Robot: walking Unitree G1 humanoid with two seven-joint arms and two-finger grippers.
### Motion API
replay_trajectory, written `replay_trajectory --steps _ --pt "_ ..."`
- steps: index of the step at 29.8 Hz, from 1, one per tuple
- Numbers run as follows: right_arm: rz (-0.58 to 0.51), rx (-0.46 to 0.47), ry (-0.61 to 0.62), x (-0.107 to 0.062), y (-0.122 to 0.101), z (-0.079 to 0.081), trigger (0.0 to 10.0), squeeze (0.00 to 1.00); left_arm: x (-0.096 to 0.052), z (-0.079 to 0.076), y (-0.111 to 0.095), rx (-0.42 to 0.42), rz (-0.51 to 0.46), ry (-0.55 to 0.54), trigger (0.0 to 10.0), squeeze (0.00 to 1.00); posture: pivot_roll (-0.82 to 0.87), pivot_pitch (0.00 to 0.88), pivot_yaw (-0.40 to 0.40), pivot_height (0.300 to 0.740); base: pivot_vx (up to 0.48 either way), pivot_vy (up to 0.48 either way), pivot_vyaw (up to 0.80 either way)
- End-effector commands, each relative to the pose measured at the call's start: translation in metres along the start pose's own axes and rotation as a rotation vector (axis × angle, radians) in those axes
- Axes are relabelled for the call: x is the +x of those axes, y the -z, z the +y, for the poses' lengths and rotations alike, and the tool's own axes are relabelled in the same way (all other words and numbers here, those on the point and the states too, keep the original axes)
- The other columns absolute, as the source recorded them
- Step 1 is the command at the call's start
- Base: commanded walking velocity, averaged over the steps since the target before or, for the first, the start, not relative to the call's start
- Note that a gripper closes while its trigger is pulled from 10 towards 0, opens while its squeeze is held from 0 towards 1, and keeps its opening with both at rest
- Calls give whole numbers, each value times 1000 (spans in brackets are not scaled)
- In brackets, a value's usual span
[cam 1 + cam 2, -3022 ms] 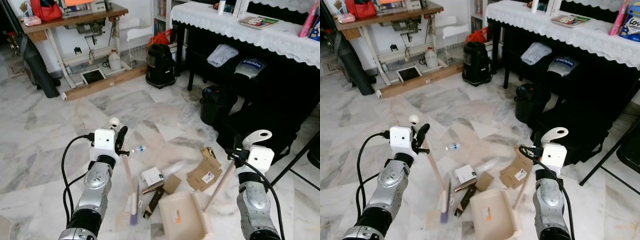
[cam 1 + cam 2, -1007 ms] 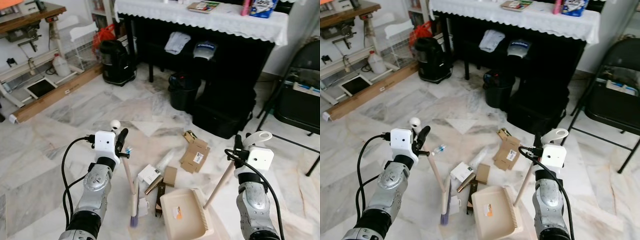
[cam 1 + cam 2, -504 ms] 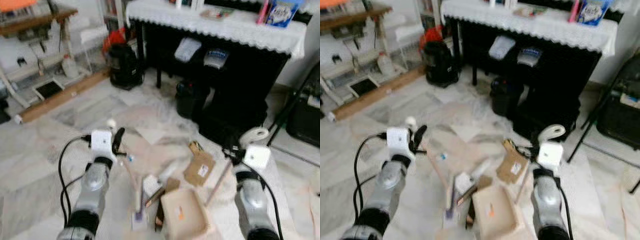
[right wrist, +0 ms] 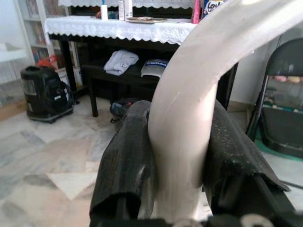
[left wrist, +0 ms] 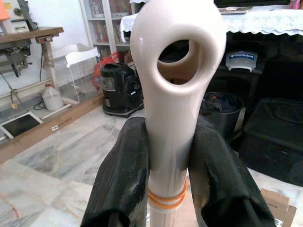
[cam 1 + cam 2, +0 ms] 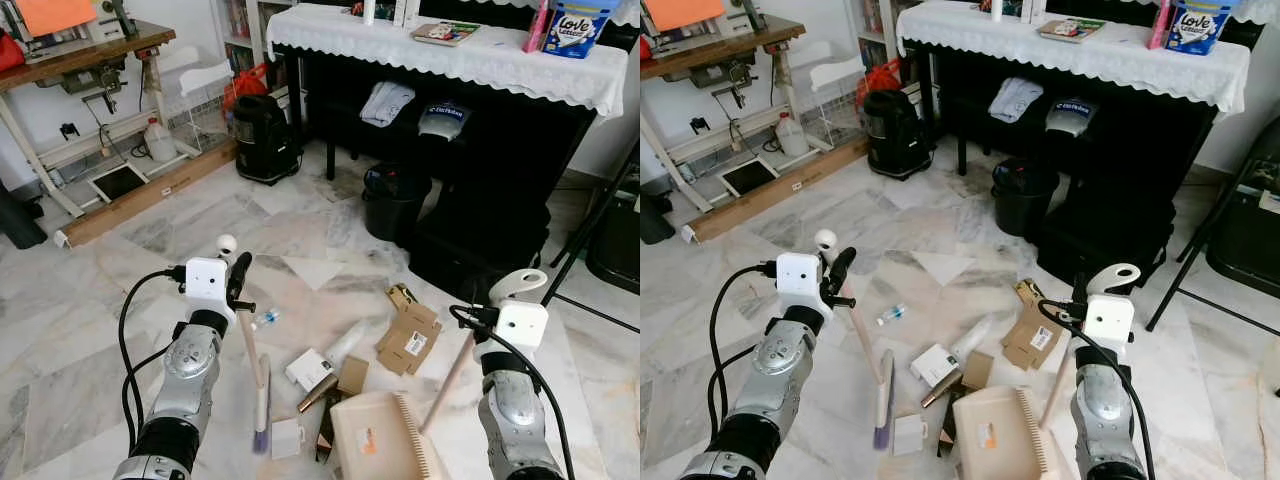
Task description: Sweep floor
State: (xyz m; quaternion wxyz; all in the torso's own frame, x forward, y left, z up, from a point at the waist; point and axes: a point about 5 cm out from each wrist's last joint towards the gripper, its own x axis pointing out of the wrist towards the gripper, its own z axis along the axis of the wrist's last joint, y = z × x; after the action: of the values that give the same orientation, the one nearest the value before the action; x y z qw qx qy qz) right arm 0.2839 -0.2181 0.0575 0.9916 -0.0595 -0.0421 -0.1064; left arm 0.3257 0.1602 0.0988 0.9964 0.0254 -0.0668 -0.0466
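My left end effector point(image 5: 165, 189) clamps the cream broom point(image 6: 258, 385); my right end effector point(image 4: 177, 156) clamps the dustpan point(image 6: 385, 440), cropped below, amid cardboard scraps point(image 6: 408, 340).

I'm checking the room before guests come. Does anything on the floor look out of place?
Yes. Litter lies scattered on the marble floor: torn cardboard pieces, a small plastic bottle and a white box, just beyond the dustpan.
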Motion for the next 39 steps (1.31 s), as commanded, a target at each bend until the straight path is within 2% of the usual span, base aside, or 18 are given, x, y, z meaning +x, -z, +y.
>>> replay_trajectory --steps 1,7,12,22,28,34,37,39 --pt "-7 -27 2 -1 0 -2 10000 0 1 3 -6 9 -35 0 10000 0 -127 0 37 740 0 0 0" --pt "15 -69 73 -7 8 -12 10000 0 0 6 -6 13 -33 3 10000 0 -121 0 45 740 0 0 0" --pt "37 -79 89 -11 14 -13 10000 0 0 7 -6 16 -32 7 10000 0 -118 0 50 740 0 0 0" --pt "126 -41 75 -24 32 7 10000 0 1 5 -7 12 -33 26 10000 0 -109 0 61 740 0 0 0" --pt "152 -67 55 -31 39 9 10000 0 2 5 -8 10 -35 31 10000 0 -106 0 61 740 0 0 0" --pt "129 -124 58 -33 38 2 10000 0 1 4 -8 4 -35 36 10000 0 -111 0 58 740 0 0 0" --pt "134 -120 52 -33 39 2 10000 0 1 3 -8 1 -35 38 10000 0 -111 0 58 740 0 0 0" --pt "138 -92 14 -33 39 8 10000 0 1 2 -8 -2 -35 40 10000 0 -112 0 56 740 0 0 0"
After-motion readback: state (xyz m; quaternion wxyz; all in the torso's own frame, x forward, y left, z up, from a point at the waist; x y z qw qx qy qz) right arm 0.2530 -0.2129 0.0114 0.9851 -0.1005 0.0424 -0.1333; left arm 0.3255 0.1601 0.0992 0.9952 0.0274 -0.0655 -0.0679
